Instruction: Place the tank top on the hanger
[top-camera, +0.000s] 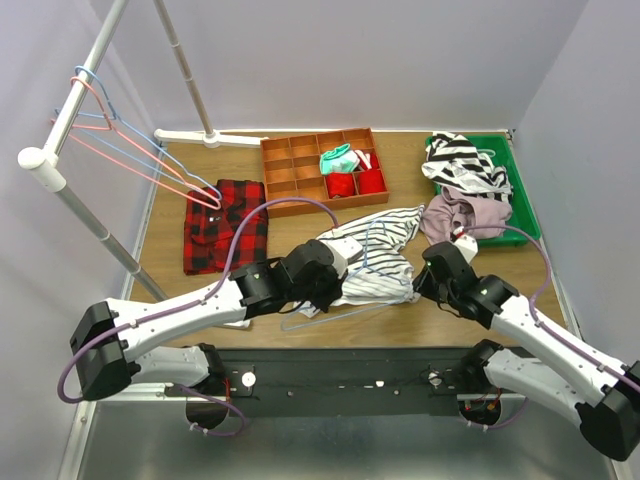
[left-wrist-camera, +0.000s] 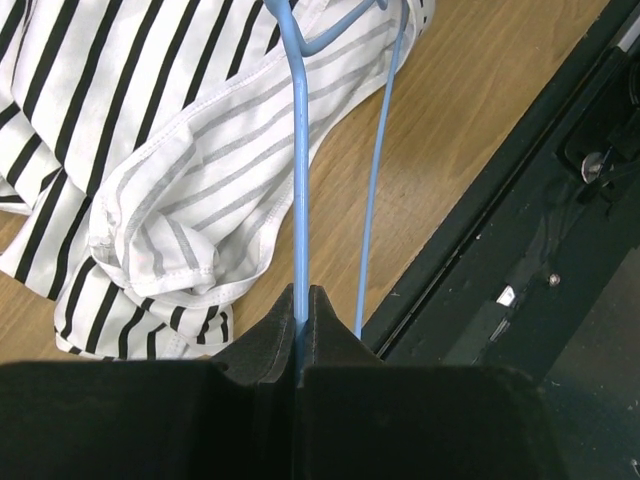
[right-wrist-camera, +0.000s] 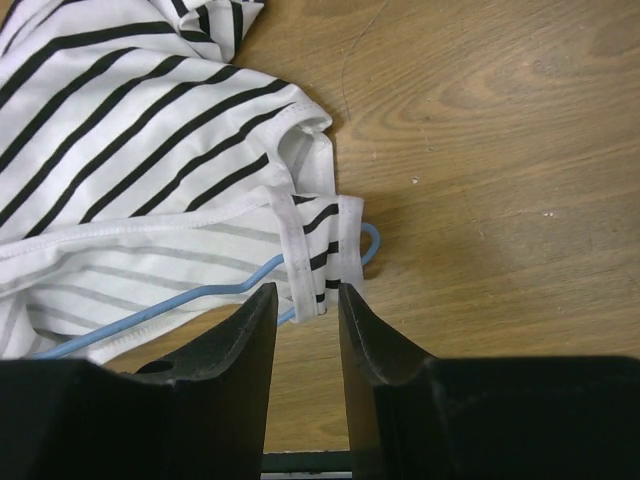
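Left pincer (left-wrist-camera: 301, 305) clenched on the hanger (left-wrist-camera: 299, 150); right pincer (right-wrist-camera: 306, 300) released, straddling the top (right-wrist-camera: 150, 120), apparently at its strap, on the counter (right-wrist-camera: 480, 150).

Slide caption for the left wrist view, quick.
Left pincer shut on the thin light-blue wire hanger, which crosses the soft black-striped white tank top.

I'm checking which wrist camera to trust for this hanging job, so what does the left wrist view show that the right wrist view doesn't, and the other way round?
Only the left wrist: the left gripper shut on a wire of the hanger, plus a black rail at the right. Only the right wrist: the right gripper open, fingers either side of a strap end, with the hanger's rounded corner poking out beside it. Both: the tank top, the blue hanger and the wooden table.
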